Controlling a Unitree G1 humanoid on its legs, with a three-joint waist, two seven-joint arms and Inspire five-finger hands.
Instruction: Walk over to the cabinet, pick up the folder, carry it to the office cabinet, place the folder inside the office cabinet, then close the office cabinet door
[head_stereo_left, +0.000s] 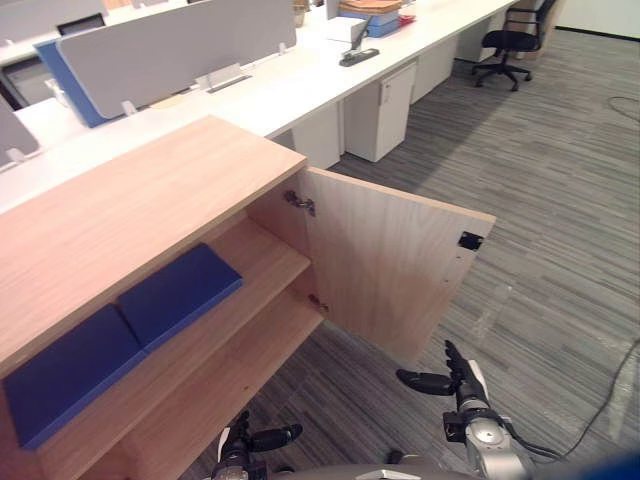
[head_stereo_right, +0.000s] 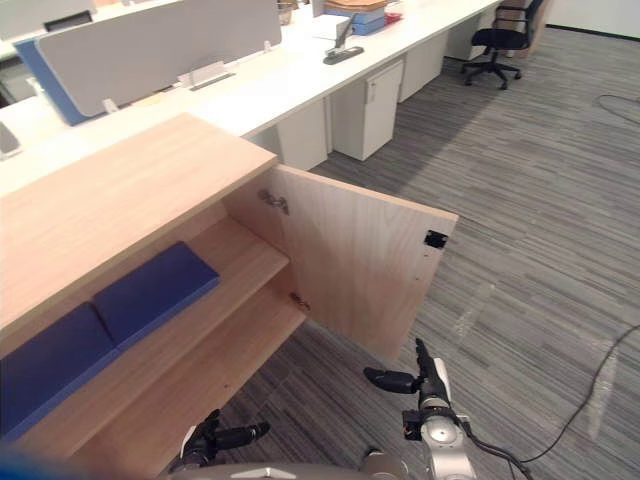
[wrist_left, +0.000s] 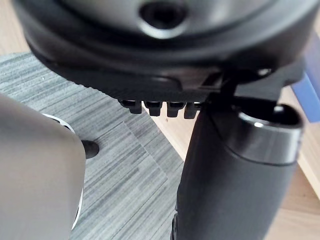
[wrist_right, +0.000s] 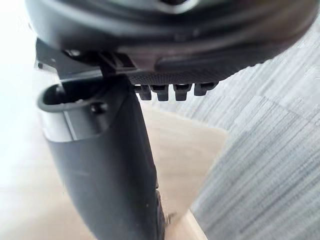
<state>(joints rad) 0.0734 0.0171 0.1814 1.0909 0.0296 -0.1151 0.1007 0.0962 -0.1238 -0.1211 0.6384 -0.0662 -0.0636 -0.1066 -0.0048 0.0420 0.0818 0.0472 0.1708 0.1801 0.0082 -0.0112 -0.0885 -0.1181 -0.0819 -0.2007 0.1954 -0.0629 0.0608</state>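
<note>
The cabinet (head_stereo_left: 130, 200) stood open, its door (head_stereo_left: 380, 270) swung out toward 4 o'clock. Two blue folders (head_stereo_left: 180, 293) lay side by side on the upper shelf (head_stereo_left: 270, 255) at 9 o'clock, well apart from both hands. The right hand (head_stereo_left: 455, 382) hung low at 5 o'clock near the door's free edge, fingers relaxed and empty. The left hand (head_stereo_left: 240, 445), at 7 o'clock, was equally loose and empty. Closing looked like the remaining step. It would go best with the right hand's straight fingers on the door's outer face near the free edge, sweeping toward 8 o'clock, left hand clear of the gap.
</note>
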